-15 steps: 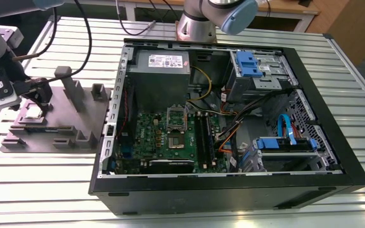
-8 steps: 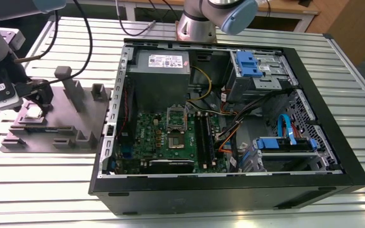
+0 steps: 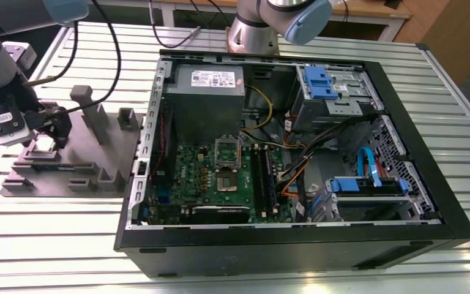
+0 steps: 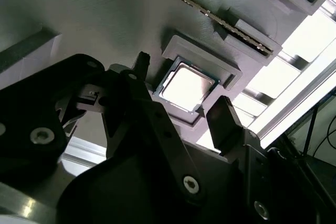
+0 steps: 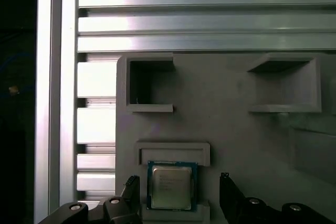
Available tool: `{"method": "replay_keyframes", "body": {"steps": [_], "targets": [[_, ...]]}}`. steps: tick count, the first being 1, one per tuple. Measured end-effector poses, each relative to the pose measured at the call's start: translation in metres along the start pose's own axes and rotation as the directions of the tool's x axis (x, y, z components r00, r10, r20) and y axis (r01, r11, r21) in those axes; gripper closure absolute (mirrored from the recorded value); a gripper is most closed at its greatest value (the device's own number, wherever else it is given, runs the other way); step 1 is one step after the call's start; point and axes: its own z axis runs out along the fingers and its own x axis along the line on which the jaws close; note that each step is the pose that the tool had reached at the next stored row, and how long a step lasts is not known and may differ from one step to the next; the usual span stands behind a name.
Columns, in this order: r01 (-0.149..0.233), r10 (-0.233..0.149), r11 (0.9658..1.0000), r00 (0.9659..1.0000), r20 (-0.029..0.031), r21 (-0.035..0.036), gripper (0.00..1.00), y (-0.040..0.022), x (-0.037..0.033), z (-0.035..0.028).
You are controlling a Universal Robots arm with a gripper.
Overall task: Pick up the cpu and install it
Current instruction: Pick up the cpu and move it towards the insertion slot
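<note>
Two fingers (image 4: 223, 119) apart over the seated cpu (image 4: 186, 85).
Exterior view: hung bent at that view's left, gripper (image 3: 46, 141) pointed down onto grey tray (image 3: 96, 168). Second wrist view: straddled the cpu in its recess, gripper spread. First wrist view: flanked it likewise, gaps either side.

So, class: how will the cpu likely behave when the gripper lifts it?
The cpu looks like a thin flat plate, so it is probably stiff and light. Its shiny metal top suggests a smooth part that could slip in the open gripper. Lying flat in the tray recess, it shouldn't roll.
</note>
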Motion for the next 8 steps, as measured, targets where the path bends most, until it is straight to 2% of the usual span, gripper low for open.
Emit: {"method": "replay_keyframes", "body": {"steps": [2,5,6,8], "targets": [[0.000,0.000,1.0000,1.0000,0.0000,-0.0031,0.29,-0.0001,-0.0001,0.0018],[0.000,0.000,1.0000,1.0000,-0.0001,-0.0040,0.31,-0.0002,-0.0001,0.0033],[0.000,0.000,1.0000,1.0000,-0.0002,-0.0040,0.38,-0.0002,-0.0001,0.0033],[0.000,0.000,1.0000,1.0000,-0.0001,-0.0041,0.38,-0.0002,-0.0002,0.0036]]}}
